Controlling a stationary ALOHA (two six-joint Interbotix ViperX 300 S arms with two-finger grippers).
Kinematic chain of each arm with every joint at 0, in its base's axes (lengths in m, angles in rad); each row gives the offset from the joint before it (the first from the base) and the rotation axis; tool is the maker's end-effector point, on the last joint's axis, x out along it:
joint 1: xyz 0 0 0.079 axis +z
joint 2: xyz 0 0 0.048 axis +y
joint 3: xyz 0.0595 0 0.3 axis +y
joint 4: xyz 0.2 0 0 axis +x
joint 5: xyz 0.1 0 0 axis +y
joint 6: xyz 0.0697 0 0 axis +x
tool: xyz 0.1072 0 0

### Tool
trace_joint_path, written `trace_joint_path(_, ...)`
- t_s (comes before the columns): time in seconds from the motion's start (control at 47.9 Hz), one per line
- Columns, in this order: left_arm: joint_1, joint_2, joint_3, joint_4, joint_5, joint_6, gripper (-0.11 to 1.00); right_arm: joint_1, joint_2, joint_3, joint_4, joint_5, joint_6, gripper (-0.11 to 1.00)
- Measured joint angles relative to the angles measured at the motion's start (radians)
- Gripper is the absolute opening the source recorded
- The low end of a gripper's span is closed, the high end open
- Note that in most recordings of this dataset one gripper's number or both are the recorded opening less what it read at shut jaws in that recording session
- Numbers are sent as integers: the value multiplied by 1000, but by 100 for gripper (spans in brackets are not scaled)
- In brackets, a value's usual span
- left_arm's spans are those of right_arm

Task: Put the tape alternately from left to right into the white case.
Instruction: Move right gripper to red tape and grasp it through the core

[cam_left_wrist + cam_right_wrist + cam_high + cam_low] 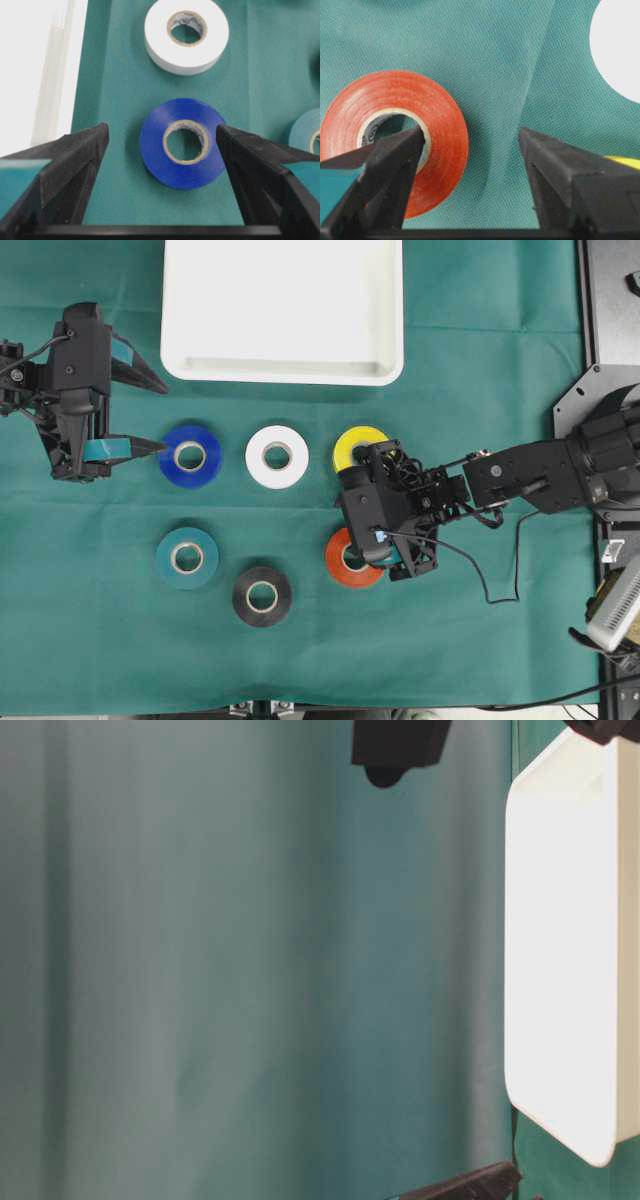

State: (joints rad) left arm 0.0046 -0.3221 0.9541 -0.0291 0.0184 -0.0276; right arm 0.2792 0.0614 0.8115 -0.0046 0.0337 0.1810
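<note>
At centre right we see the right gripper [372, 558], jaws spread, straddling one wall of the red-orange tape roll [348, 558], one finger in its core, ready to pinch. The left gripper [150, 410], also spread, faces the blue tape roll [190, 455]. The shallow white plastic case [282, 310], top centre, holds nothing.

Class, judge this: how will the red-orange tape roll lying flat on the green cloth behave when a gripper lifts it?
The red-orange tape roll is a tight wound ring, so probably stiff. It lies flat on the green cloth, so it is unlikely to roll. Its smooth band may slip from the right gripper.
</note>
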Motion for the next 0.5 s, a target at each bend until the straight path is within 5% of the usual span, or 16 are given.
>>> trace_joint_path(0.272,0,0,0,0,0,-2,54,6,2,-6,0,2,-2,26)
trace_joint_path(0.501,0,0,0,0,0,-2,54,6,2,-14,0,6,-3,25)
